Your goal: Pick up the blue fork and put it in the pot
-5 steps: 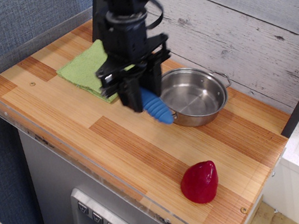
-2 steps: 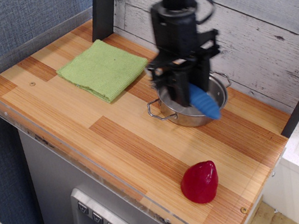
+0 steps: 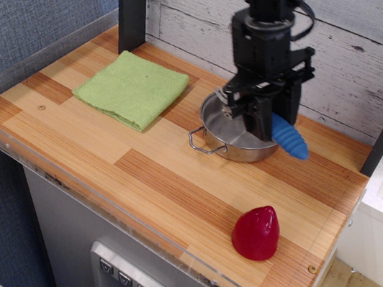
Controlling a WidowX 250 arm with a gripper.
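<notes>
My black gripper [image 3: 262, 122] hangs over the steel pot [image 3: 216, 134] and is shut on the blue fork [image 3: 291, 138]. The ribbed blue handle sticks out to the right, past the pot's right rim. The tines are hidden behind the fingers. The pot sits at the back middle of the wooden counter; one wire loop handle [image 3: 198, 139] shows at its front left, and most of its inside is covered by the gripper.
A folded green cloth [image 3: 133, 88] lies at the back left. A red rounded object [image 3: 257, 232] stands near the front right. A dark post [image 3: 130, 3] rises at the back left, and a clear rim runs along the counter's front edge [image 3: 128, 221].
The gripper has carried the blue fork to the right, from beside the green cloth to above the pot's right side. The pot, cloth and red object have not moved.
</notes>
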